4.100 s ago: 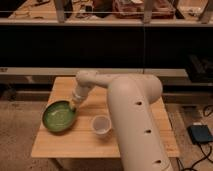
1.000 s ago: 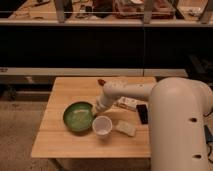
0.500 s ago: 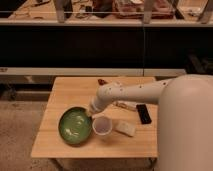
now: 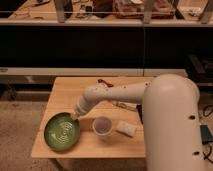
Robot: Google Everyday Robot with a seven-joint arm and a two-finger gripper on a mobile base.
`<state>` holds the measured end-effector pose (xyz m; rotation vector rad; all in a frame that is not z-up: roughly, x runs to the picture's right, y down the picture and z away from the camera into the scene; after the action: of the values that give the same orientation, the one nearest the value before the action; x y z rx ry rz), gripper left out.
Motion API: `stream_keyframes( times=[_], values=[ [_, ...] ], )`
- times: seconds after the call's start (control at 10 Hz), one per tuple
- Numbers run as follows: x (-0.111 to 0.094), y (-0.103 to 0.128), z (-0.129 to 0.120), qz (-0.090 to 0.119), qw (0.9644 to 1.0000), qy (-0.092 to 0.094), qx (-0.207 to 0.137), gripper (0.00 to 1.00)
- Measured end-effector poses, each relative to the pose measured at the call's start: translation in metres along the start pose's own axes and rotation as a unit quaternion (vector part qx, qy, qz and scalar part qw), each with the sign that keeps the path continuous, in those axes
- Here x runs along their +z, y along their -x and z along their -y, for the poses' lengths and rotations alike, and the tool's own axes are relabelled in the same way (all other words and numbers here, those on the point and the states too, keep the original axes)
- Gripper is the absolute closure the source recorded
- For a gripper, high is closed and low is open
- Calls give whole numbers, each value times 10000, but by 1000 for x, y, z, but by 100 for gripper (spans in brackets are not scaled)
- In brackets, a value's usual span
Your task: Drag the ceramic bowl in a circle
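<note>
The ceramic bowl [image 4: 62, 131], wide, shallow and glossy green, lies near the front left corner of the wooden table [image 4: 67, 91]. My gripper [image 4: 76, 115] sits at the end of the white arm, right at the bowl's upper right rim. It is shut and touches the rim. The fingertips themselves are hidden against the bowl's edge. The arm reaches in from the right, low over the tabletop.
A small white cup [image 4: 102, 125] stands just right of the bowl. A pale flat block [image 4: 126, 128] lies further right. A small dark red thing [image 4: 104, 81] rests near the table's back edge. Dark shelving runs behind the table.
The bowl has slid left and toward the table's front edge, with the gripper at its rim moving along. The cup has stayed in place.
</note>
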<state>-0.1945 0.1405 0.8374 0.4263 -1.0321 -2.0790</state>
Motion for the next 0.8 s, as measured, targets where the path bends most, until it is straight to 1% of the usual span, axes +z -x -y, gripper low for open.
stream_keyframes(
  times=[0.2,0.3,0.5,0.6,0.8],
  values=[
    [2,-22,-14,-91,9997,-203,-116,100],
    [1,-32,-29,-116,9994,-335,-45,100],
    [1,-39,-55,-101,9984,-523,205,100],
    [1,-41,-72,-76,9972,-620,413,100],
    [1,-38,-93,-40,9950,-715,696,100]
  ],
)
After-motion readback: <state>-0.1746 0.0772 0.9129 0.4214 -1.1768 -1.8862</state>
